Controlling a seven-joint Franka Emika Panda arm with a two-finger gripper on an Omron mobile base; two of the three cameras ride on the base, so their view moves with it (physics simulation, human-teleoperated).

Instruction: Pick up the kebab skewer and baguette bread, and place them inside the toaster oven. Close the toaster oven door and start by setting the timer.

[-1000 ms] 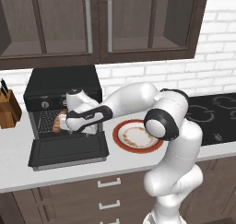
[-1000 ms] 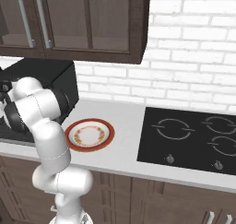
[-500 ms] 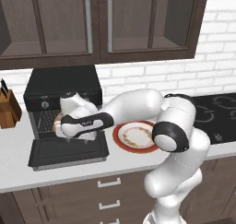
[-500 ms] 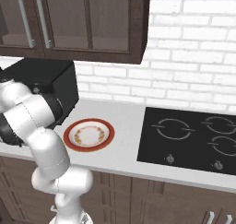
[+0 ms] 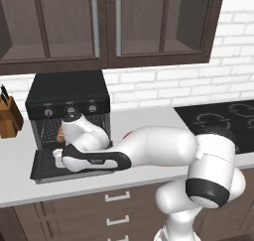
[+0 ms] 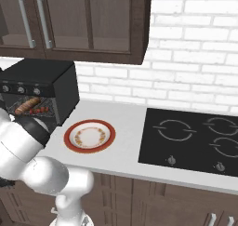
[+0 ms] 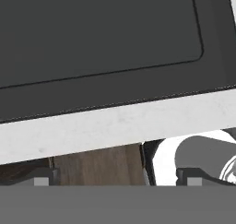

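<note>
The black toaster oven (image 5: 67, 93) stands on the counter with its door (image 5: 42, 168) dropped flat. On the wire rack inside lie the light-brown baguette bread (image 6: 28, 103) and, just to the right of it, the kebab skewer (image 6: 40, 110) with its dark red chunks. My arm reaches across the door, and the gripper (image 5: 57, 158) hangs low over the door's left part, pointing down. In the hand view the gripper (image 7: 116, 177) is open with nothing between its fingertips (image 7: 41, 177). It looks onto the door's dark window (image 7: 92, 34) and the white counter edge (image 7: 115, 121).
A red-rimmed plate (image 6: 89, 136) with nothing on it sits right of the oven. A black cooktop (image 6: 195, 136) fills the counter's right side. A wooden knife block (image 5: 9, 118) stands left of the oven. Wall cabinets (image 5: 104, 24) hang above it.
The hand has come out of the oven mouth and dropped down and forward over the open door. The jaws have stayed open and the food stays on the rack.
</note>
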